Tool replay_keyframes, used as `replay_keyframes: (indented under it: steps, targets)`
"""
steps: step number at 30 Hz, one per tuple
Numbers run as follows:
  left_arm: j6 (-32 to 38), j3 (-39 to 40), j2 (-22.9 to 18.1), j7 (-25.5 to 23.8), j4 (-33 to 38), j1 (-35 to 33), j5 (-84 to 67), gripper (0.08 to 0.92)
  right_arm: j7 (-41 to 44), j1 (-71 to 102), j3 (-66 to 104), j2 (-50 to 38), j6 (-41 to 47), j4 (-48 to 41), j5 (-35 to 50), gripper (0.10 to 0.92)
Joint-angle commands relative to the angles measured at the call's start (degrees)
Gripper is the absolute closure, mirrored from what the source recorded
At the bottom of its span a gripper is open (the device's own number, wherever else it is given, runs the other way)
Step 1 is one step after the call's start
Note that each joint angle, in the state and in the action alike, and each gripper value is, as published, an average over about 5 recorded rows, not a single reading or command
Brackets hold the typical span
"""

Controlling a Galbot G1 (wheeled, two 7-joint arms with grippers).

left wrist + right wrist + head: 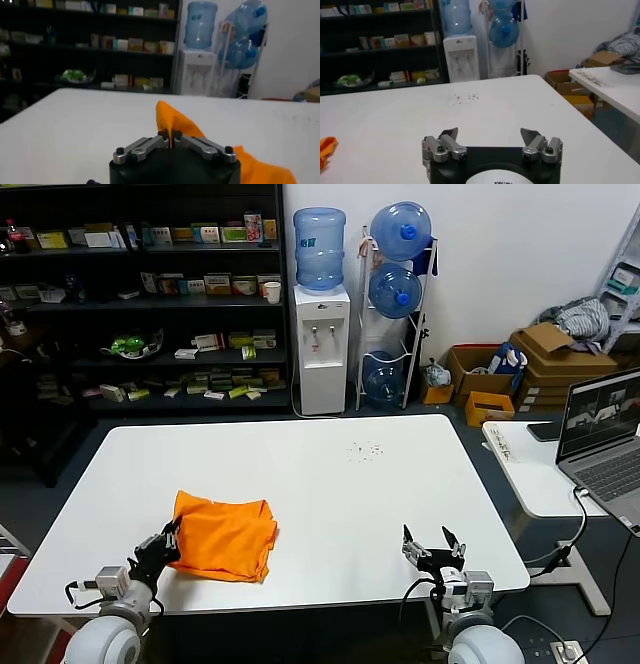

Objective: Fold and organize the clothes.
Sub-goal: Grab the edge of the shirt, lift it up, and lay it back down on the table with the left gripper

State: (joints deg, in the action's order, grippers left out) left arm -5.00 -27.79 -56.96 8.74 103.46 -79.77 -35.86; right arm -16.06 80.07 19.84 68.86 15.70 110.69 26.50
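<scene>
Our left end effector (pixel 170 536) pinched on the near-left edge of the orange T-shirt (pixel 224 537), shirt lying folded on the white bench's (pixel 400 484) near-left part, our right end effector (pixel 432 542) spread wide, empty, over the near edge

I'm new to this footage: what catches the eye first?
The bright orange T-shirt, folded into a bundle on the white table toward its near left. The left gripper is shut on its near-left edge, while the right gripper sits open at the table's near right.
</scene>
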Motion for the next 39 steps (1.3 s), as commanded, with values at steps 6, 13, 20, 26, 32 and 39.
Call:
replay_keyframes:
  steps: [6, 13, 20, 26, 32, 39]
  targets:
    - [-3.02, -19.51, 18.57, -1.60, -8.16, -5.41, 7.20, 0.889, 0.37, -1.77, -1.58, -0.37, -0.91, -0.54, 0.85, 0.203]
    - [-2.31, -21.83, 19.05, -2.77, -6.09, -9.54, 8.60, 0.889, 0.48, -1.77, -1.27, -0.58, -1.24, -0.56, 0.83, 0.203]
    - [-5.56, 3.52, 13.19, 7.30, 14.54, -2.41, -12.81, 0.889, 3.85, -0.28, 0.59, 0.30, -2.49, 0.23, -2.01, 0.203]
    - [-7.64, 28.68, -0.53, 17.80, 15.07, 16.85, -29.33, 0.889, 6.91, 1.09, 2.86, 2.14, -2.82, 0.94, -7.82, 0.203]
    - [-8.01, 36.28, -9.26, 18.24, 6.00, 25.35, -28.56, 0.889, 9.77, 2.02, 5.56, 3.35, -5.23, 0.88, -10.62, 0.203]
    - [-8.02, 30.01, -11.48, 15.84, 7.02, 21.13, -24.33, 0.780, 13.47, 1.51, 8.74, 4.05, -8.06, -1.83, -10.49, 0.203]
